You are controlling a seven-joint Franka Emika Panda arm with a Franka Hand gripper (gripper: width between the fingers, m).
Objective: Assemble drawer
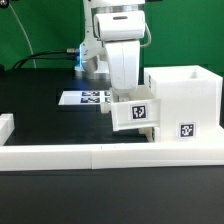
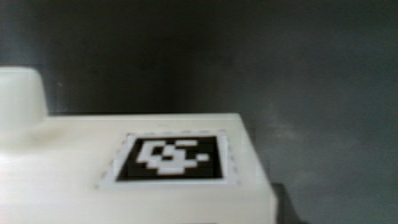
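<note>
Gripper (image 1: 128, 98) over small white tagged box (image 1: 134, 113), beside tall housing (image 1: 183, 102).

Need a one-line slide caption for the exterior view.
Franka arm's gripper poised over a small tagged drawer box beside the tall white housing, marker board behind.

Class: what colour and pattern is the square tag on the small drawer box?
Black-and-white blocky pattern on the tag, clearest in the wrist view.
</note>
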